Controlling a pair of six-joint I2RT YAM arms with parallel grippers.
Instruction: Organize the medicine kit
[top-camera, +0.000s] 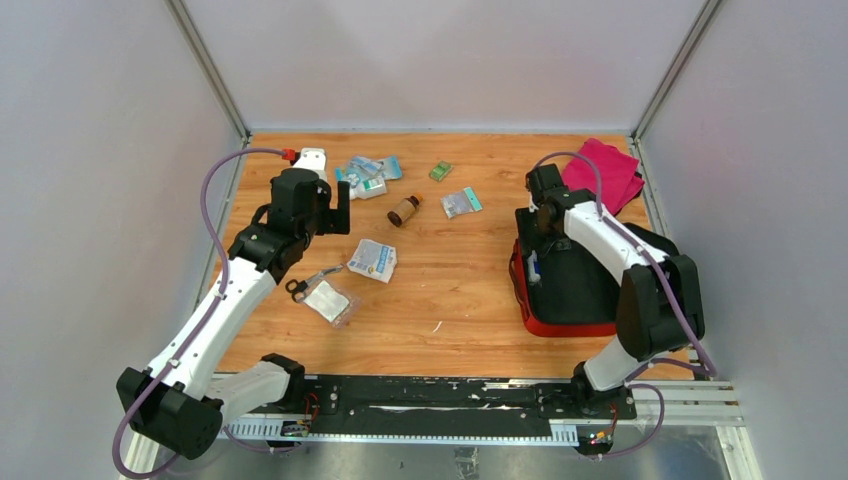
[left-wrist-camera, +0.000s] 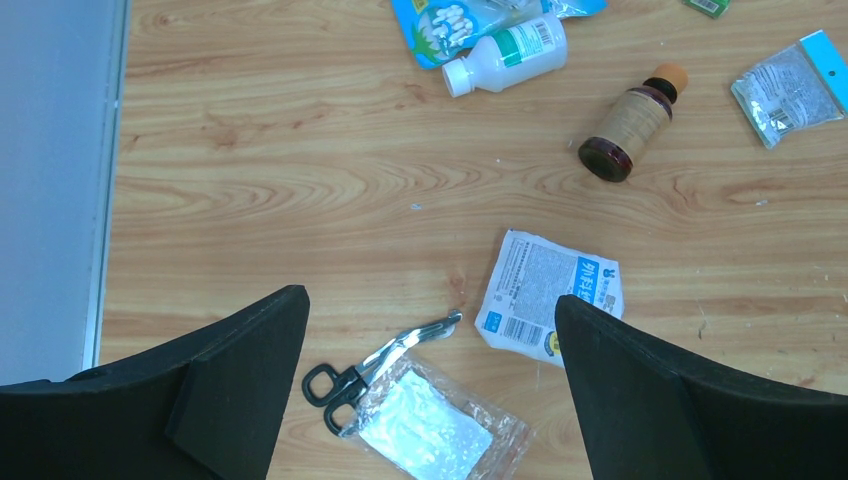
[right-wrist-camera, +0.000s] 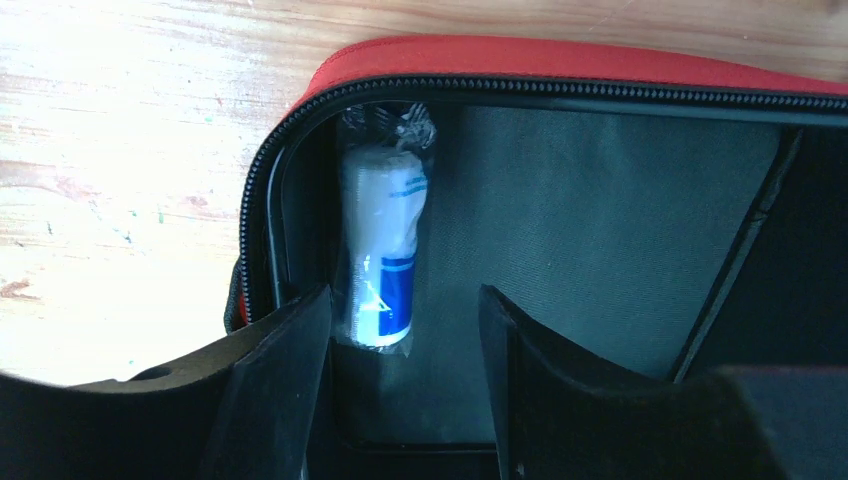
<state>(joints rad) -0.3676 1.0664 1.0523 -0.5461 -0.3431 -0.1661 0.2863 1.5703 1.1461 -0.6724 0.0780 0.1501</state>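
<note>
The medicine kit (top-camera: 560, 328) is a red zip case with black lining, lying open at the right of the table. A white-and-blue wrapped roll (right-wrist-camera: 385, 240) lies along its inner left edge and also shows in the top view (top-camera: 533, 268). My right gripper (right-wrist-camera: 405, 295) is open and empty over the kit's interior, just short of the roll; in the top view it (top-camera: 537, 215) is at the kit's far-left corner. My left gripper (left-wrist-camera: 430, 300) is open and empty above the table, over black-handled scissors (left-wrist-camera: 380, 360) and a clear bag (left-wrist-camera: 430, 425).
A white-and-blue packet (left-wrist-camera: 550, 295), a brown bottle (left-wrist-camera: 625, 125), a white bottle (left-wrist-camera: 505, 55), a blue pouch (left-wrist-camera: 450, 20), a small bag with blue header (left-wrist-camera: 790, 90) and a green packet (top-camera: 441, 171) lie loose. A magenta cloth (top-camera: 605, 172) sits at the back right.
</note>
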